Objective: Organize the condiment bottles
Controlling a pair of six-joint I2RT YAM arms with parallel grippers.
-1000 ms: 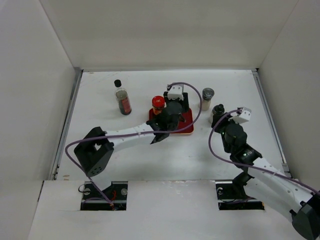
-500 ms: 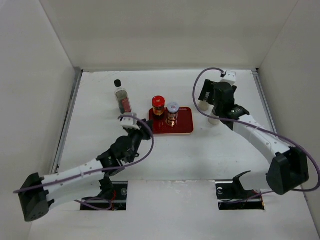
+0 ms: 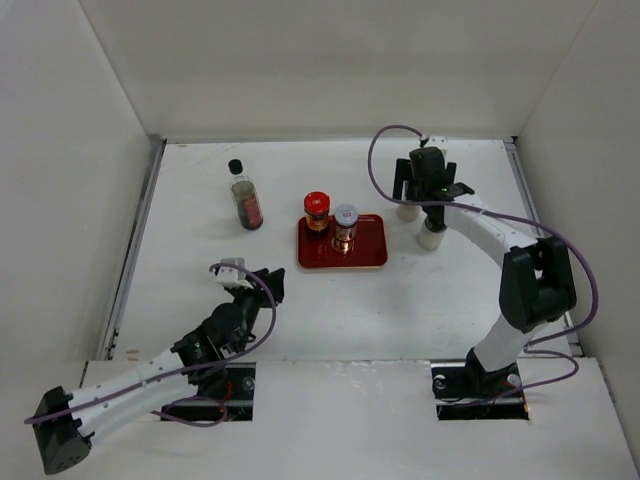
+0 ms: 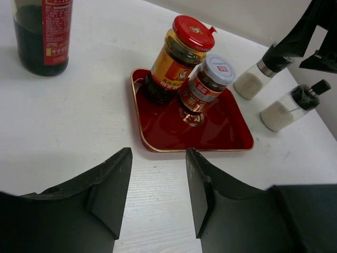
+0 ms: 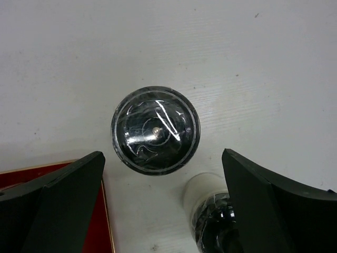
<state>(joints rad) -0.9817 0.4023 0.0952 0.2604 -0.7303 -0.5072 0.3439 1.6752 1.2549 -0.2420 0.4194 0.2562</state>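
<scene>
On the red tray (image 3: pixel 368 252) stand the red-lidded jar (image 3: pixel 316 210) and the pale-lidded jar (image 3: pixel 345 221), close beside each other (image 4: pixel 176 58) (image 4: pixel 208 84). The tall black-capped bottle (image 3: pixel 245 200) stands to the tray's left. My right gripper (image 3: pixel 422 193) hovers wide open over the grey-lidded shaker (image 5: pixel 155 129), its fingers on either side above the lid. The short black-capped bottle (image 3: pixel 429 236) stands just beside the shaker, lower in the right wrist view (image 5: pixel 218 213). My left gripper (image 4: pixel 158 154) is open over bare table, near of the tray, with nothing between its fingers.
White walls close in the table at the back and both sides. The tray's right half (image 4: pixel 221 132) is bare. The shaker (image 4: pixel 253 81) and the short bottle (image 4: pixel 287 110) stand close together off the tray's right edge.
My left gripper let go of the pale-lidded jar on the tray and drew back toward the near edge. My right arm swung to the back, opened wide and now sits over the shaker.
</scene>
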